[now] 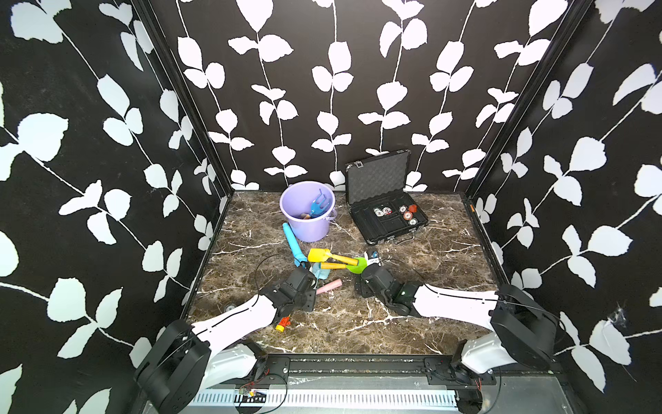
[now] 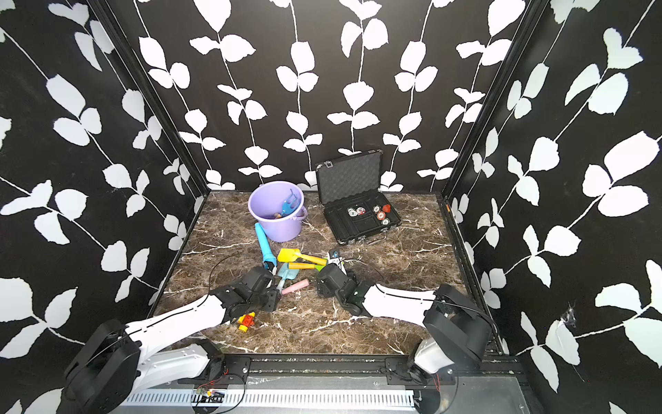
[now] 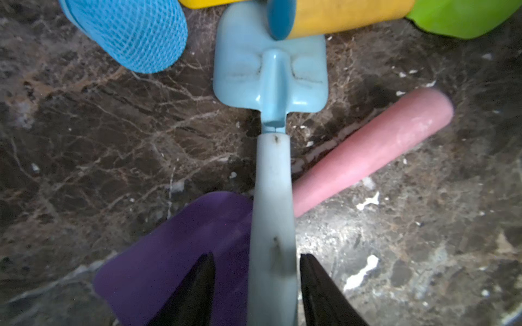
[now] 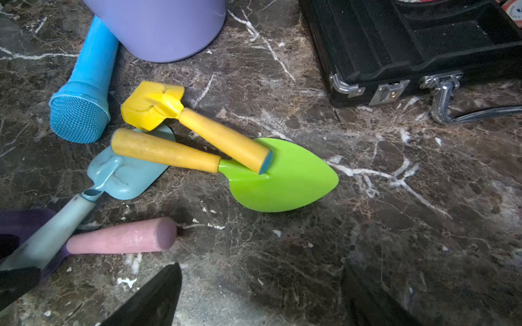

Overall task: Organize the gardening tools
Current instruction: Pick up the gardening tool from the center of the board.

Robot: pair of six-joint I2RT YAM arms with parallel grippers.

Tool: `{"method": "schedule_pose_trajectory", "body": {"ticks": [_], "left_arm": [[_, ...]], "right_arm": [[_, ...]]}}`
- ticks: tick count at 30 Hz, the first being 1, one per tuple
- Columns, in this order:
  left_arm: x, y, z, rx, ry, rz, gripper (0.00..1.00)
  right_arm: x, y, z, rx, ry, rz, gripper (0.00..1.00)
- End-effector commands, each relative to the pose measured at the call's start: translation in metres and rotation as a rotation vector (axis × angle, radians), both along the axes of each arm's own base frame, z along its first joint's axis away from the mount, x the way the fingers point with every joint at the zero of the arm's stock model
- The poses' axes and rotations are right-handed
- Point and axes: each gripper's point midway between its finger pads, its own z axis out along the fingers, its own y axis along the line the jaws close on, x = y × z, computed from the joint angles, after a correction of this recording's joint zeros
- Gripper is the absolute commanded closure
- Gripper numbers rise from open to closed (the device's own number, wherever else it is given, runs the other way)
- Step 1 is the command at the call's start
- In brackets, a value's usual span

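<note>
My left gripper [image 3: 256, 256] is open and straddles the handle of a teal spade [image 3: 271, 70]; one finger is nearly on the handle, the other stands apart from it. The spade lies over a purple scoop [image 3: 175, 254] with a pink handle [image 1: 329, 286]. A yellow spade [image 4: 152, 105] and a green trowel [image 4: 282, 180] lie crossed just beyond it. My right gripper [image 4: 261, 266] hangs open over bare marble beside the trowel. A blue fork [image 1: 317, 206] stands in the lilac bucket [image 1: 308, 229].
A light-blue cylinder [image 1: 292, 243] lies between the bucket and the tools. An open black case [image 1: 376, 175] with small round pieces stands at the back right. A yellow-and-red toy car [image 2: 246, 320] sits under my left arm. Patterned walls close three sides.
</note>
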Motion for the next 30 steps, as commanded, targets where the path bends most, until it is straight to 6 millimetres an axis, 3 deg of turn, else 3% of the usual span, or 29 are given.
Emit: {"method": "schedule_pose_trajectory", "body": {"ticks": [1,9,22,30], "left_arm": [[0.008,-0.006,0.005,0.024,-0.033,-0.018,0.54],[0.012,-0.003,-0.002,0.075,-0.029,-0.004,0.71],[0.015,0.005,0.026,0.074,-0.101,0.014,0.99],[0.007,0.008,0.046,0.032,-0.128,0.004,1.00]], "right_arm": [[0.003,-0.002,0.010,0.030,-0.031,-0.021,0.10],[0.002,-0.004,0.011,0.033,-0.034,-0.021,0.10],[0.000,-0.003,0.018,0.054,-0.044,-0.002,0.10],[-0.004,0.002,0.027,0.088,-0.046,0.031,0.10]]}}
